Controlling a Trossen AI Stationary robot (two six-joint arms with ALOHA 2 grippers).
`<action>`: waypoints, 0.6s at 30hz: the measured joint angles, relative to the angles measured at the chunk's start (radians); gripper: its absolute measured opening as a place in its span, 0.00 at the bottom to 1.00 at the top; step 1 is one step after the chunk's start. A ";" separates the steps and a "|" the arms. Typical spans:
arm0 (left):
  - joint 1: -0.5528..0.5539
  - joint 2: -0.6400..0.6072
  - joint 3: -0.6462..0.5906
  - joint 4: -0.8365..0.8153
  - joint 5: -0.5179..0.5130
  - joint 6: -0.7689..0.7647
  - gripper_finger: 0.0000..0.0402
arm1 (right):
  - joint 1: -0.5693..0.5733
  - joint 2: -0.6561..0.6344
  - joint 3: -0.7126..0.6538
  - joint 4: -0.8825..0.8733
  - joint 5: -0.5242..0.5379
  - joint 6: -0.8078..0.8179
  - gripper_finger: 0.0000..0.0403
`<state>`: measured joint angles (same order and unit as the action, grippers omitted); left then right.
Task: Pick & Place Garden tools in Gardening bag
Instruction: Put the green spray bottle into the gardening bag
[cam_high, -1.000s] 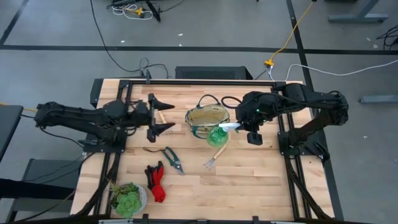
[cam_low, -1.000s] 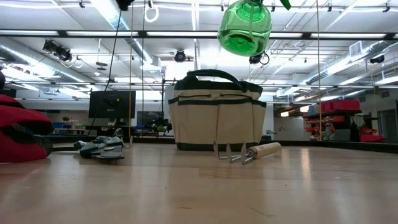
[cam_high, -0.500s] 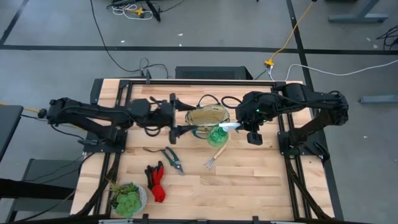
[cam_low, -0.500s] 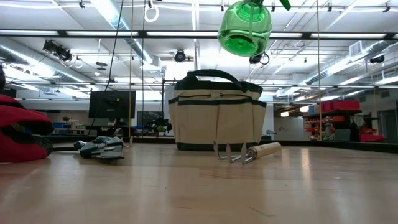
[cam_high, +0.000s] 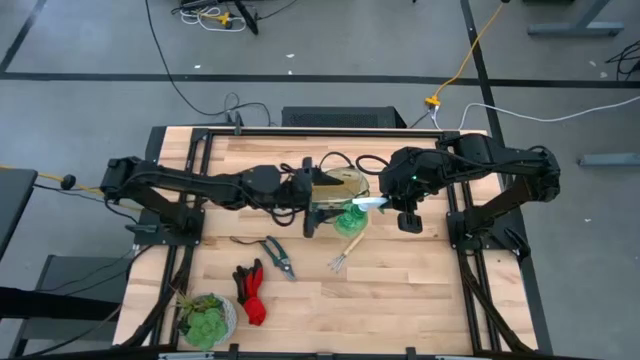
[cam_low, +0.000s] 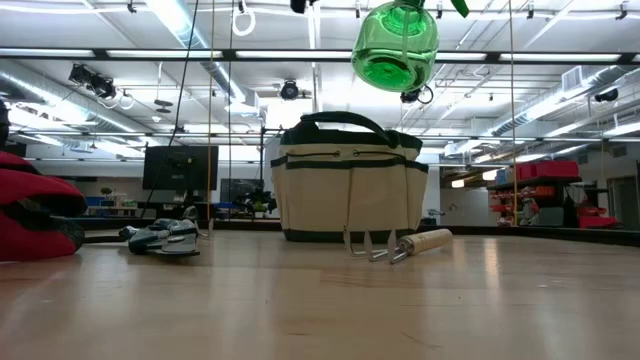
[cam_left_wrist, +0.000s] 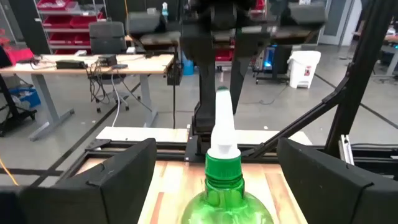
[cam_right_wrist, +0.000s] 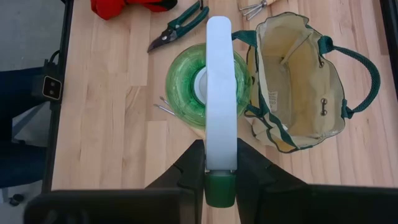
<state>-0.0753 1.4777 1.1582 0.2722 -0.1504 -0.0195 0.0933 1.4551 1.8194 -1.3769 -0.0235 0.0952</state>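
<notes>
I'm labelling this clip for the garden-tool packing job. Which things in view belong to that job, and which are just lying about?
Part of the job:
- gardening bag
- green bottle with white handle, held up by the right gripper
- hand fork
- pruning shears
- red-and-black gloves
- left gripper, open beside the bag

Just lying about:
- potted plant

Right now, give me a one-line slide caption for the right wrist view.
Right gripper holds the green round bottle by its white handle, above the table beside the open tan fabric bag.
</notes>
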 joint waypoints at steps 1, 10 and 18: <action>0.000 0.016 0.010 0.000 0.002 -0.001 0.86 | 0.000 0.000 0.000 0.000 0.000 0.000 0.14; 0.000 0.120 0.064 0.013 0.024 -0.025 0.86 | 0.000 0.000 0.000 -0.002 -0.003 0.000 0.14; 0.000 0.160 0.099 0.047 0.024 -0.044 0.86 | 0.000 0.000 0.000 -0.003 -0.003 0.000 0.14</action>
<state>-0.0753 1.6377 1.2568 0.3194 -0.1268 -0.0632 0.0937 1.4551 1.8194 -1.3804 -0.0265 0.0952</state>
